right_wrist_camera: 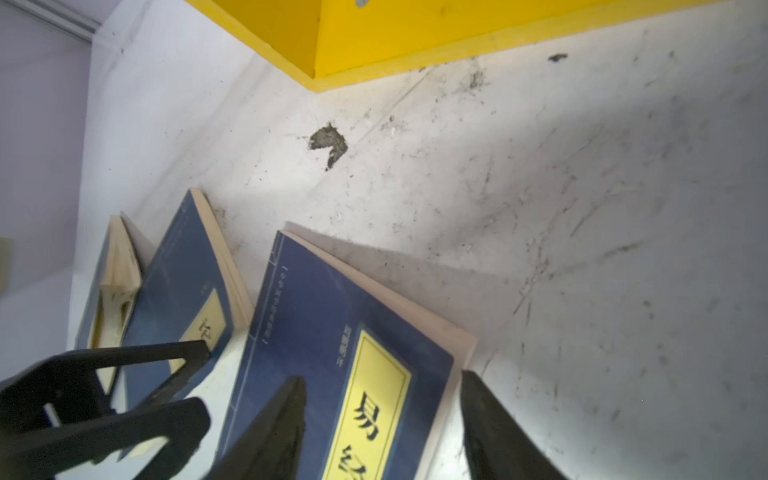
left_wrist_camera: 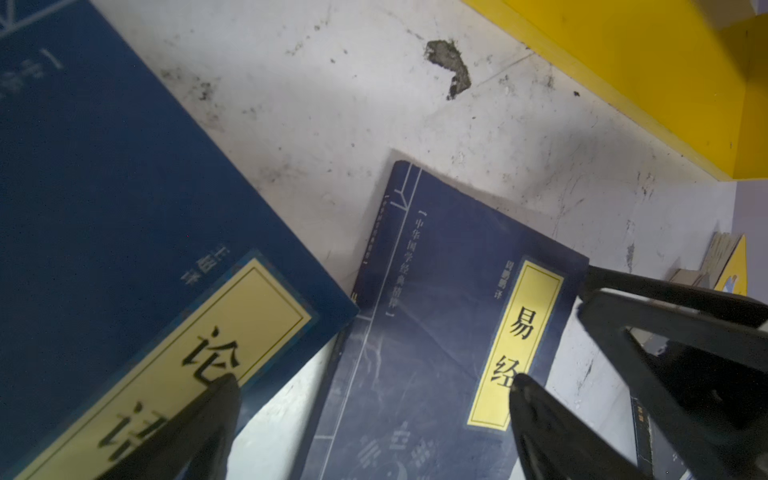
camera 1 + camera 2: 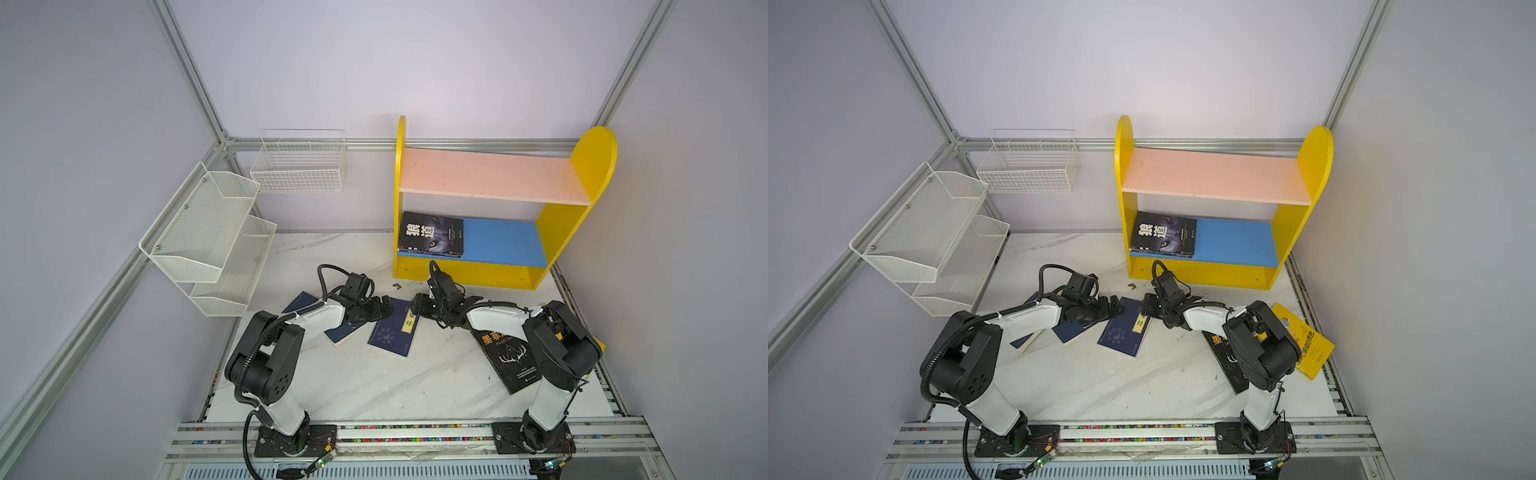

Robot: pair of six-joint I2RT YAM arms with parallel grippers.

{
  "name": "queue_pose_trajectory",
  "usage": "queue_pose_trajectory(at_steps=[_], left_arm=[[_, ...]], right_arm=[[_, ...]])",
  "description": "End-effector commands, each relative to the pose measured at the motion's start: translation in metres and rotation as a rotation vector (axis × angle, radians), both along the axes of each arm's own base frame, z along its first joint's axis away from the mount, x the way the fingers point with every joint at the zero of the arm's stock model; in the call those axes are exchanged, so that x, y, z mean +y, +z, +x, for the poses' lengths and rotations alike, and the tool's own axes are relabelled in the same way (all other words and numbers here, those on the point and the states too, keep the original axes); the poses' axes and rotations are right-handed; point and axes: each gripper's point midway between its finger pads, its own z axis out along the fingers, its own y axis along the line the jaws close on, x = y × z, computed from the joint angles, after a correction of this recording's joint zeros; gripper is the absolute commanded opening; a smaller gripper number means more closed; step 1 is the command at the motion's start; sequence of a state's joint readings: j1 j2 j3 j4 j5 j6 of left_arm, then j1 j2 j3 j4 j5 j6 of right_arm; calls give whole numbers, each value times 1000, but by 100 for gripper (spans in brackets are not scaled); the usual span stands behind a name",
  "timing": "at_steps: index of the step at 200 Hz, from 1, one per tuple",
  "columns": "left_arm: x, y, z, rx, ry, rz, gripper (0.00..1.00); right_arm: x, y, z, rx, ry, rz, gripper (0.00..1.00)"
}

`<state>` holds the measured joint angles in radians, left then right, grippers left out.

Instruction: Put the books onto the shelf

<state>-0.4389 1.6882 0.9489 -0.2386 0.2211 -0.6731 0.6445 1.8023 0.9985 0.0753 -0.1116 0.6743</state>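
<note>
A navy book with a yellow title label (image 3: 392, 328) (image 3: 1124, 328) lies on the white table between my two grippers. My left gripper (image 3: 388, 308) (image 2: 374, 380) hovers open over its left part and holds nothing. My right gripper (image 3: 415, 305) (image 1: 382, 378) straddles the book's (image 1: 332, 324) slightly raised right edge, with its jaws apart. Two more navy books (image 2: 124, 208) (image 1: 183, 282) lie under the left arm. The shelf (image 3: 590, 166) stands at the back right, with a black book (image 3: 430, 233) flat on its blue lower board. Another black book (image 3: 509, 353) and a yellow one (image 3: 1308, 349) lie by the right arm.
A white mesh tiered rack (image 3: 208, 232) hangs on the left wall and a white wire basket (image 3: 299, 166) on the back wall. A dark chip (image 3: 397, 285) marks the table in front of the shelf's yellow base (image 1: 415, 41).
</note>
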Motion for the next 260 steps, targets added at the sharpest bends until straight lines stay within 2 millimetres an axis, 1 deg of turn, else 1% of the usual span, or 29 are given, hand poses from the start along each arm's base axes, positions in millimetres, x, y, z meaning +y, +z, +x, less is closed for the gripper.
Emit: queue_pose_trajectory(at_steps=[1,12,17,28,38,48,59,73,86,100,108,125,149,158,179,189,207,223,239,249,260], left_arm=[[-23,-44,-44,196,-86,-44,99],[-46,-38,-49,202,-143,-136,98],[-59,-31,-50,193,-181,-191,97],[-84,-13,-54,173,-260,-278,95],[-100,3,-56,157,-306,-317,96],[-109,19,-56,137,-313,-369,96],[-109,30,-52,111,-275,-397,96],[-92,26,-46,100,-167,-341,96],[-76,15,-42,114,-65,-278,96],[-67,5,-37,142,32,-257,95],[-69,4,-33,149,69,-283,94],[-72,-6,-30,193,158,-316,92],[-76,-16,-30,233,266,-346,90],[-80,-18,-31,233,292,-368,89],[-85,-22,-34,240,346,-372,87],[-88,-24,-33,228,357,-379,87],[-101,-15,-20,162,337,-491,88],[-110,-1,-7,86,340,-640,87],[-114,25,7,-20,352,-804,83],[-114,46,15,-89,353,-897,80],[-114,61,18,-134,349,-947,76]], right_arm=[[2,-2,1,-12,14,-19,52],[0,5,5,-28,20,-27,50],[-1,9,6,-39,23,-36,50],[-11,21,15,-74,15,-89,49],[-23,30,22,-95,4,-114,48],[-38,37,31,-101,-10,-107,48],[-55,41,39,-91,-34,-95,48],[-74,38,41,-65,-62,-103,50],[-77,35,36,-57,-34,-117,53],[-76,27,28,-50,19,-137,55],[-75,21,25,-42,34,-134,55],[-79,10,25,-40,39,-167,55],[-81,-8,26,-18,61,-217,51],[-82,-17,25,1,69,-237,45],[-82,-35,19,42,93,-255,37],[-79,-44,12,65,111,-247,35],[-67,-61,-5,113,158,-207,31],[-55,-77,-21,170,205,-162,28],[-45,-91,-36,233,261,-114,25],[-42,-97,-41,252,281,-105,25],[-43,-99,-42,256,287,-109,24]])
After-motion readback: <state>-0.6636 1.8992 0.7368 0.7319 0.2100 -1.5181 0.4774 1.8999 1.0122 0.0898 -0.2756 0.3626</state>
